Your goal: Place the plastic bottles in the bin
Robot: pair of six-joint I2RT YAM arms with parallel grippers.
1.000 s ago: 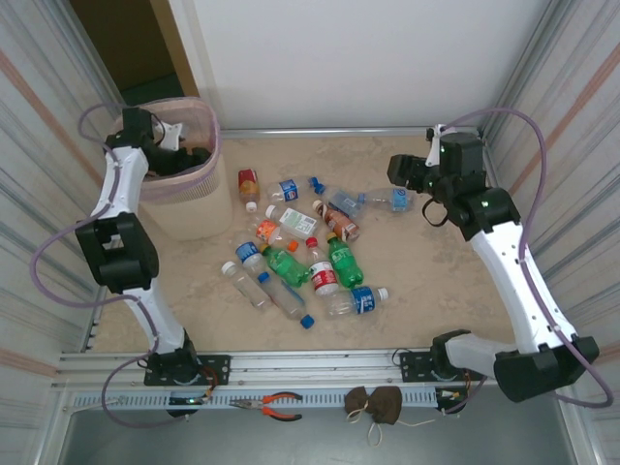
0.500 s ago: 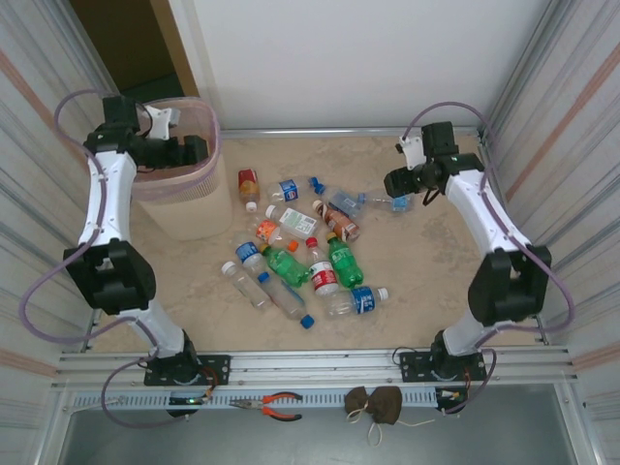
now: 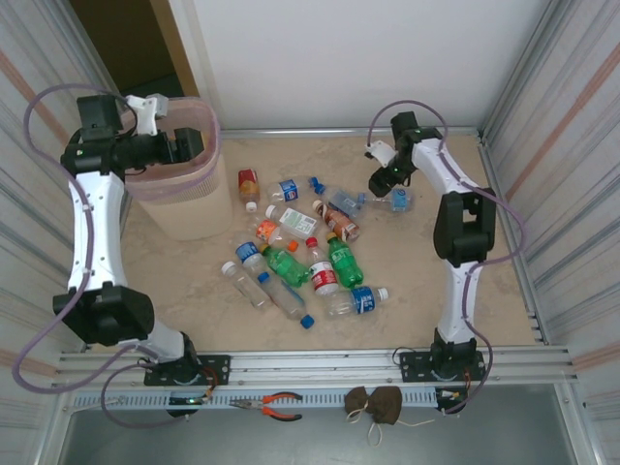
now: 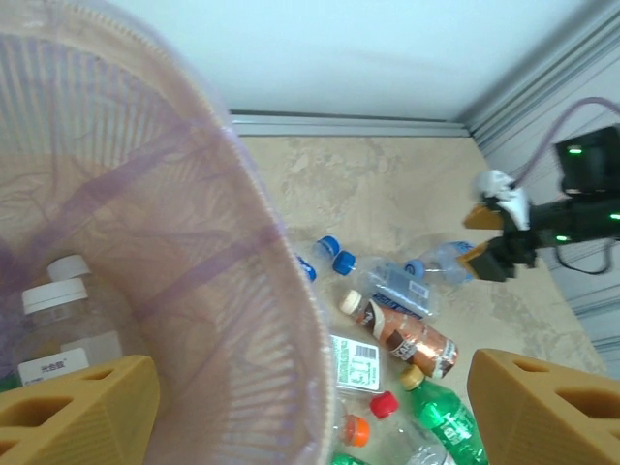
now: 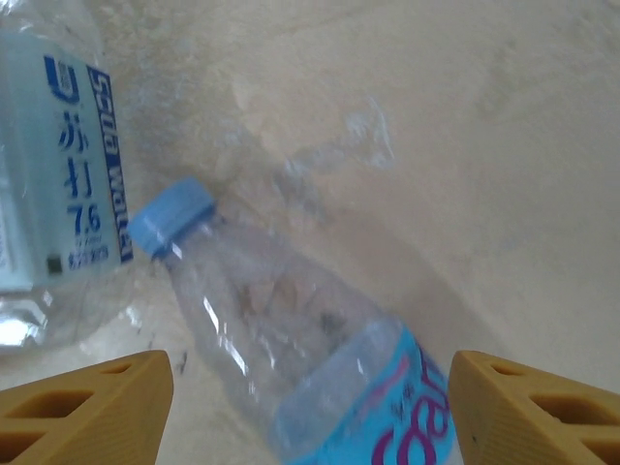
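The bin (image 3: 184,199), pale pink and mesh-sided, stands at the back left. My left gripper (image 3: 191,145) hangs open over its rim with nothing held. In the left wrist view the bin's rim (image 4: 281,291) passes between the fingers of the left gripper (image 4: 310,417), and white-capped bottles (image 4: 53,300) lie inside. Several plastic bottles (image 3: 300,254) lie scattered mid-table. My right gripper (image 3: 380,182) is low over a clear bottle (image 3: 395,201) at the pile's far right. The right gripper (image 5: 310,412) is open, its fingers astride this blue-capped, light-blue-labelled bottle (image 5: 291,339) without touching it.
A soda-water bottle (image 5: 58,194) lies just left of the clear one. A brown bottle (image 4: 407,334) and green bottles (image 3: 341,262) lie close by. Corrugated walls close in both sides. Pliers (image 3: 274,405) and a brown pouch (image 3: 376,405) sit on the near rail.
My right arm has swung left and stretched out, bringing its gripper down over the clear bottle. The left arm has straightened up and drawn back left, gripper still over the bin.
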